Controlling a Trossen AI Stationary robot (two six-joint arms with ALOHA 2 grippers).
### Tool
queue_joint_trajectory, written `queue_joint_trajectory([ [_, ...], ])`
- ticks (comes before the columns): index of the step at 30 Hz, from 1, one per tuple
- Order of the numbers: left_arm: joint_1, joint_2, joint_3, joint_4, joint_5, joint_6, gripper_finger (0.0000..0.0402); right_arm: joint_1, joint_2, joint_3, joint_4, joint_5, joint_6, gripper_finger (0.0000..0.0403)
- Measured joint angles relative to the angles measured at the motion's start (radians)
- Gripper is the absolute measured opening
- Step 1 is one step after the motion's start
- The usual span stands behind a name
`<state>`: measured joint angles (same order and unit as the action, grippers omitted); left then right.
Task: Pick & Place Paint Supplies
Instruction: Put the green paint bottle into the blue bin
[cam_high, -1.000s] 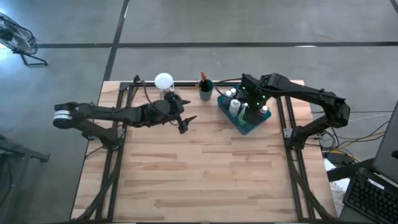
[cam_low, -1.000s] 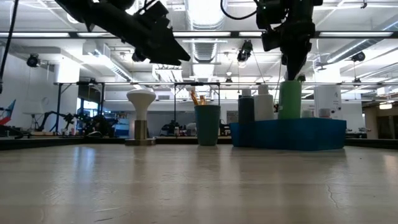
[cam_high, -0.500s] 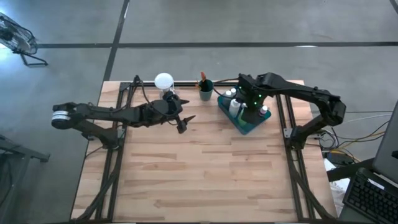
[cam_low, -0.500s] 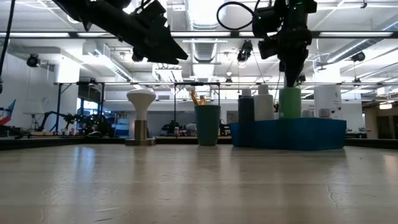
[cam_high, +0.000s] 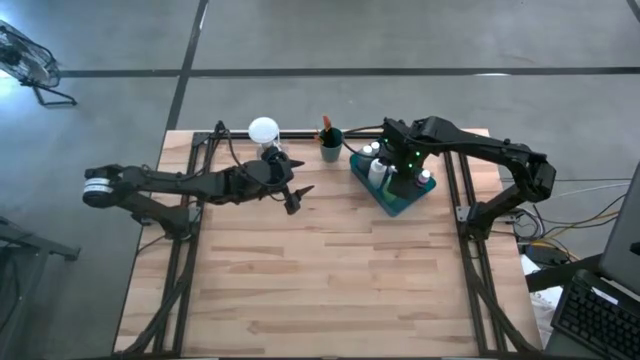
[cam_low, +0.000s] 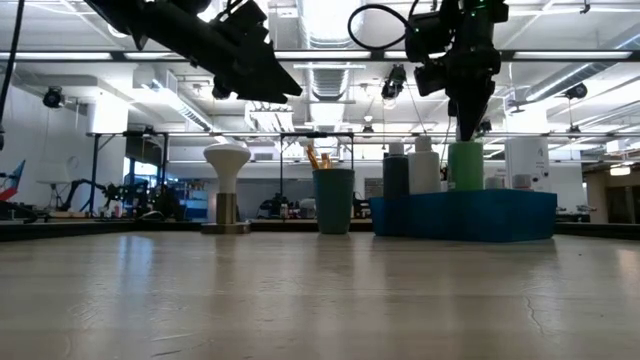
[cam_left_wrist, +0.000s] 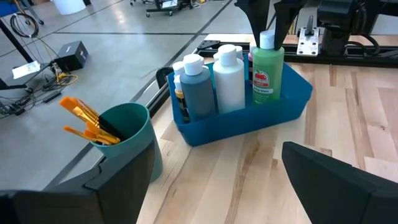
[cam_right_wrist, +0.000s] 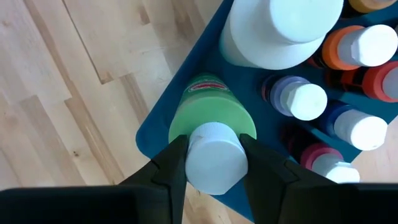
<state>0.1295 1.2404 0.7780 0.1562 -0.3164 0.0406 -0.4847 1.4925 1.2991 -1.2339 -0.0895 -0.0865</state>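
Progress looks well advanced, judging by the load in the blue tray (cam_left_wrist: 292, 106): a green bottle (cam_left_wrist: 267, 74), a tall white bottle (cam_left_wrist: 229, 81) and a grey-blue bottle (cam_left_wrist: 196, 87) stand upright in it, and the right wrist view shows several smaller white-capped bottles (cam_right_wrist: 339, 124) in orange, red, purple and maroon packed beside them. No bottle or brush lies loose on the wooden table (cam_high: 330, 270), so little seems left beyond the item in hand. Whether this is a setting-down or a picking-up cannot be read from the scene.

The right gripper (cam_right_wrist: 213, 163) points down over the tray's corner, its 2 dark fingers clamped on the white cap of the green bottle, which stands inside the tray wall. The left gripper (cam_high: 298, 196) hangs above the table near the round white-topped stand (cam_high: 263, 130), fingers spread wide and holding nothing.

The bottles are smooth plastic cylinders with ribbed screw caps; the green one carries a printed label. The tray is a rigid, straight-walled rectangle. A teal cup (cam_left_wrist: 127, 134), slightly tapered, holds orange-handled brushes (cam_left_wrist: 87, 118) at a slant. The table is pale planked wood with visible grain.
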Motion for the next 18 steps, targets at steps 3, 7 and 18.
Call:
queue_joint_trajectory([
  [3, 0.000, 0.000, 0.000, 0.000, 0.000, 0.000, 0.0355, 0.000, 0.000, 0.000, 0.000, 0.000, 0.000, 0.0116],
  [7, 0.000, 0.000, 0.000, 0.000, 0.000, 0.000, 0.0355, 0.000, 0.000, 0.000, 0.000, 0.001, 0.000, 0.0116],
  [18, 0.000, 0.000, 0.000, 0.000, 0.000, -0.002, 0.0355, 0.000, -0.001, 0.000, 0.000, 0.003, -0.002, 0.0156],
])
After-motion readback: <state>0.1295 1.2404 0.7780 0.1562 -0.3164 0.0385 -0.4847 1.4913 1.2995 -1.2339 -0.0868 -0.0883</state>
